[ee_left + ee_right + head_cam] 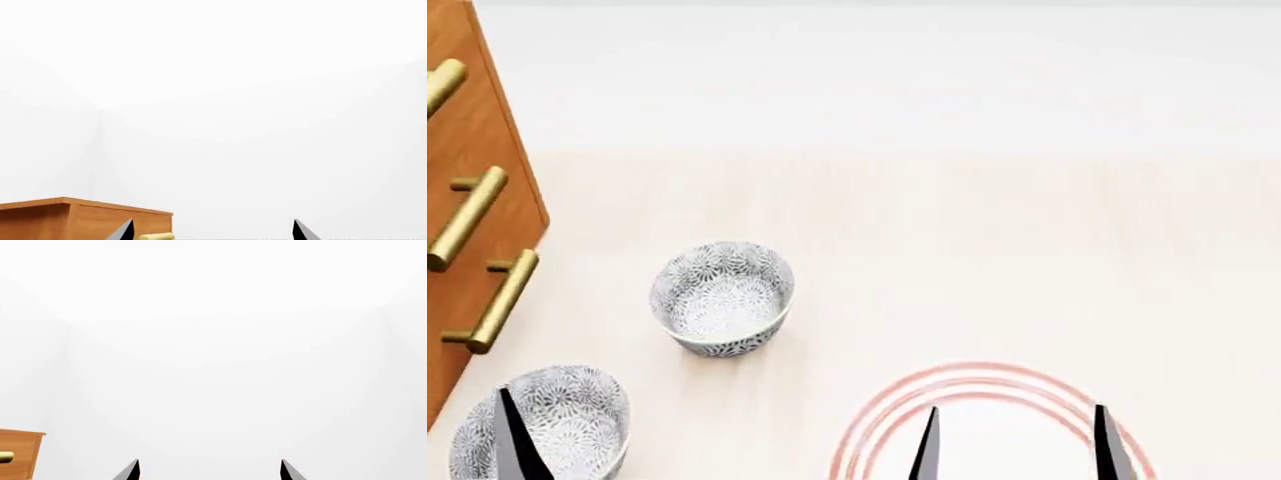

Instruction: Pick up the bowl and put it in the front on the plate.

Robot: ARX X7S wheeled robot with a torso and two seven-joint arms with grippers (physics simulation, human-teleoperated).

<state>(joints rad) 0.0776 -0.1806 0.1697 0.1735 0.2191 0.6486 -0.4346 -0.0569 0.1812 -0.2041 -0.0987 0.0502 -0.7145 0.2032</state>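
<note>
In the head view two grey-blue patterned bowls stand on the pale tabletop, one (723, 298) further out and one (554, 420) at the near left edge. The plate (892, 406), white with red rings, lies at the near edge and is partly cut off. My right gripper (1017, 445) hovers open over the plate with nothing between its fingers; it also shows open in the right wrist view (209, 470). One left fingertip (515, 445) shows over the near-left bowl. My left gripper (213, 231) stands open and empty in the left wrist view.
A wooden drawer cabinet (467, 180) with brass bar handles (465, 215) stands along the left side, close to both bowls. It also appears in the left wrist view (67, 217) and the right wrist view (20, 452). White walls lie beyond the table.
</note>
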